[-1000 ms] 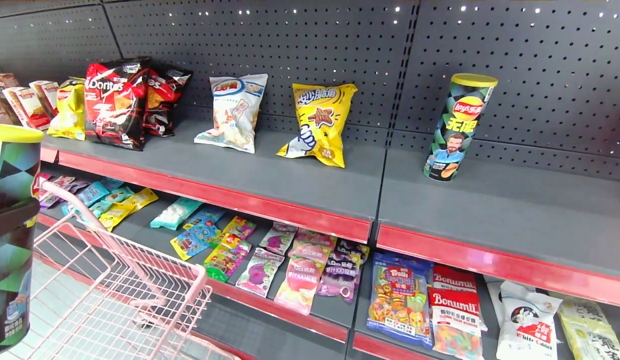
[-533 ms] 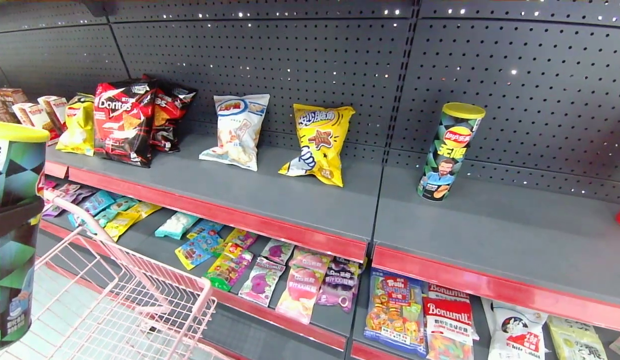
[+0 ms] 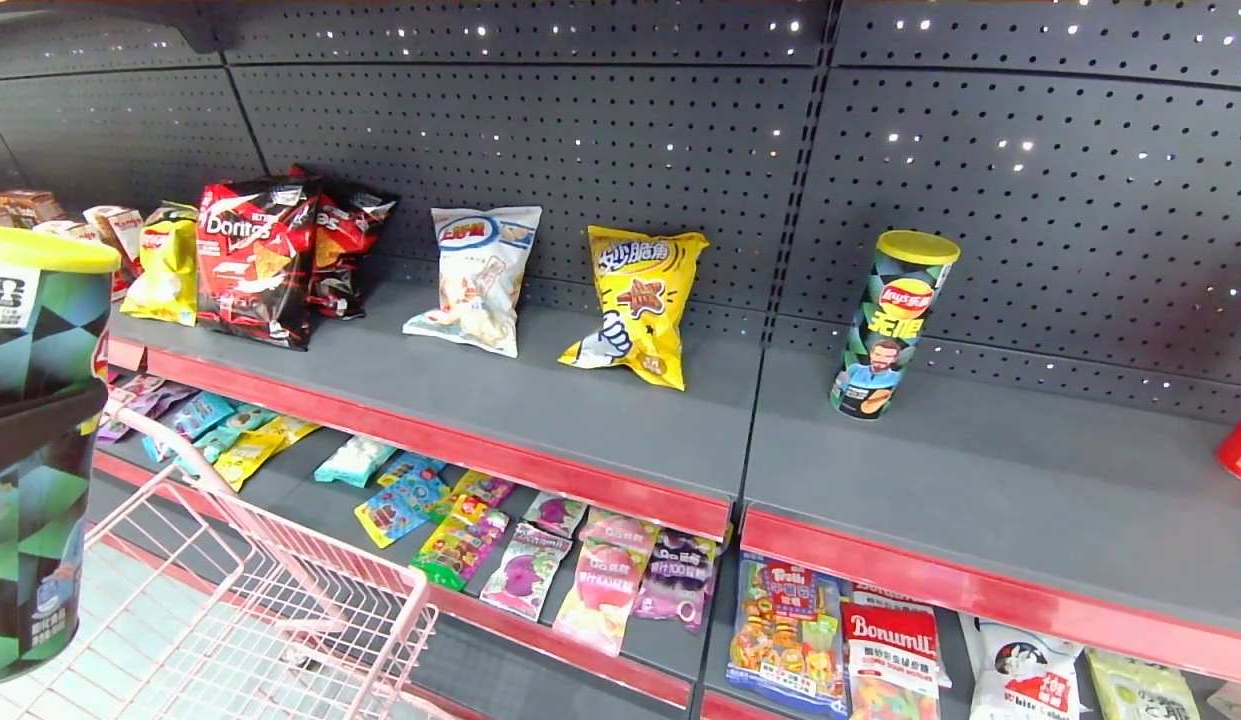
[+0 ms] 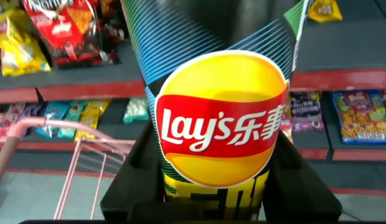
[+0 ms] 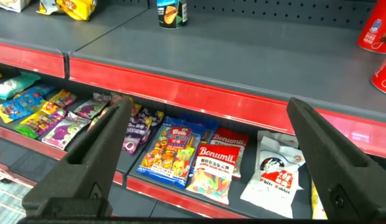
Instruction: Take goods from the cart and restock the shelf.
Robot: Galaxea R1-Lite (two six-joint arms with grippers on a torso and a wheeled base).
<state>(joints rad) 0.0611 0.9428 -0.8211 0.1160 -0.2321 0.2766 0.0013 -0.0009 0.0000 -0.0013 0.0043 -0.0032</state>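
Left claw (image 4: pixel 215 196) clamps chip can (image 4: pixel 221 118) — beside cart rim (image 3: pixel 416 600).

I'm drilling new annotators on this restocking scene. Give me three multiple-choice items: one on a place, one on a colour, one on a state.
1. Where does the upright chip can stand?
A. in the pink cart
B. on the upper shelf, right of the yellow bag
C. on the lower shelf

2. Its lid is:
A. yellow
B. red
C. white

3. The right gripper is:
A. shut on a bag
B. shut on a can
C. open and empty

Answers: 1 B, it stands on the grey upper shelf past the yellow bag; 2 A, the lid is plainly yellow; 3 C, its fingers stand wide apart with nothing between them.
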